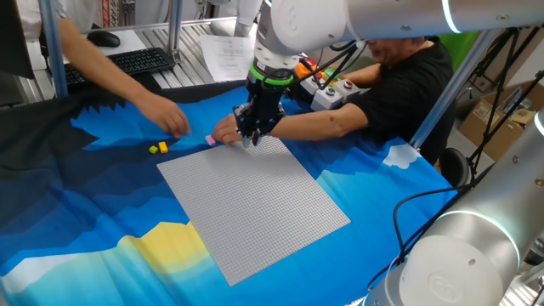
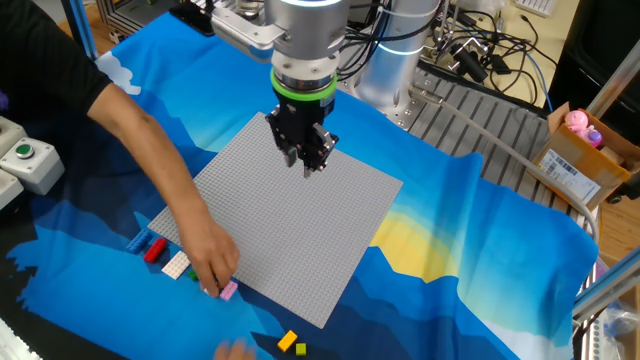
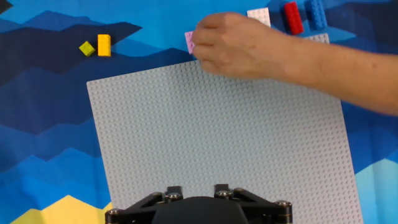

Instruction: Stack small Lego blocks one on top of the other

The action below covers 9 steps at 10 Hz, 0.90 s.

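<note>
Small Lego blocks lie on the blue cloth beside the grey baseplate [image 3: 217, 137]. In the hand view, two yellow blocks [image 3: 96, 46] lie at top left, a pink block [image 3: 189, 41] sits under a person's fingers, and white [image 3: 259, 15], red [image 3: 291, 17] and blue [image 3: 315, 12] blocks lie at top right. The other fixed view shows the pink block [image 2: 228, 290], the red one [image 2: 154, 250] and the yellow ones [image 2: 288, 342]. My gripper [image 2: 306, 160] hangs over the baseplate, away from the blocks. It is open and empty, also in the hand view [image 3: 198, 188].
A person's hand [image 3: 242, 46] reaches across the baseplate's far edge onto the pink block. A second hand [image 1: 170, 115] hovers near the yellow blocks [image 1: 158, 148]. Grey button boxes [image 2: 25, 160] stand at the cloth's edge. A keyboard [image 1: 127, 61] lies behind.
</note>
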Available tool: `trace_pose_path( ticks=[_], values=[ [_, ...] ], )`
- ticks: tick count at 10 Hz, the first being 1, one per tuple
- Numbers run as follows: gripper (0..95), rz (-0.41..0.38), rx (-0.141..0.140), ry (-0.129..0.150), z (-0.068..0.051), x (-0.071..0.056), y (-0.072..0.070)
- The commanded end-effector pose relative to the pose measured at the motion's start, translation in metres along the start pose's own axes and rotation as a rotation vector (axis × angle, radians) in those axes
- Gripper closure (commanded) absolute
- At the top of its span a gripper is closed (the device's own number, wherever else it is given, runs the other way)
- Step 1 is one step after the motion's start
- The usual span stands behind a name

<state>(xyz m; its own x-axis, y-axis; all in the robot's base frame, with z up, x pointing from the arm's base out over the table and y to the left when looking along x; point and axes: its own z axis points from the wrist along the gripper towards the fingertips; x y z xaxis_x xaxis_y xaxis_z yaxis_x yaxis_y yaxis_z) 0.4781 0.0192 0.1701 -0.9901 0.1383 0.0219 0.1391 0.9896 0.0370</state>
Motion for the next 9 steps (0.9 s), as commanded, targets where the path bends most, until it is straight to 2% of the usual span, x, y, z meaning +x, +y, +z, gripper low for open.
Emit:
trace_pose_path(
  ticks=[1,3,6,9],
  values=[
    [95.0,-0.039,-0.011,0.002,0.0003,-0.0007,-0.0001],
    [95.0,-0.021,-0.012,0.008,0.0002,-0.0006,-0.0001],
    [95.0,-0.051,-0.008,0.007,0.0001,-0.0005,0.0000],
    [95.0,0.008,0.006,0.062,0.0011,-0.0012,0.0005]
  ],
)
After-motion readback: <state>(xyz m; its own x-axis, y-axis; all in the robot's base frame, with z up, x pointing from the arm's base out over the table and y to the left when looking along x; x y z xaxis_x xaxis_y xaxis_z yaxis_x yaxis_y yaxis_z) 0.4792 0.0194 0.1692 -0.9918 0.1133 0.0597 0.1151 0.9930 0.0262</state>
